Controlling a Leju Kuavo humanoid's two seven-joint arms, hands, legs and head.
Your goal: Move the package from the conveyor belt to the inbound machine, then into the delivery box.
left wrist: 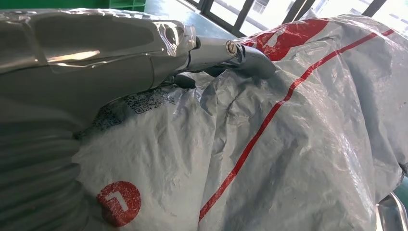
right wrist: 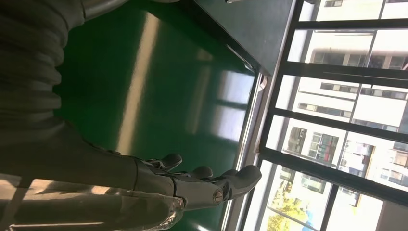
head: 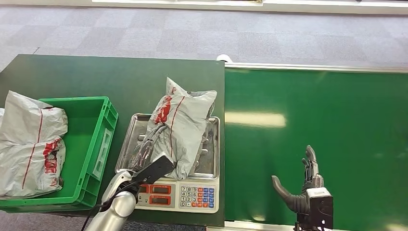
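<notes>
The grey poly mailer package [head: 180, 127] is seen lying across the steel pan of the weighing scale [head: 179, 191], beside the green crate [head: 91, 144]. The left hand [head: 146, 154] is laid against its near side; whether it is clamped cannot be told. The right hand [head: 303, 187] is held spread, empty, over the conveyor belt [head: 337, 120]. The bag is judged soft, light and slippery; a bunched fold mid-body should be taken.

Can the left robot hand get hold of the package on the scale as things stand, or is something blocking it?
Probably yes. The left robot hand already lies against the package on the scale's tray, fingers pressing the wrap in the left wrist view. Nothing sits between them; whether its fingers have closed is unclear.
</notes>
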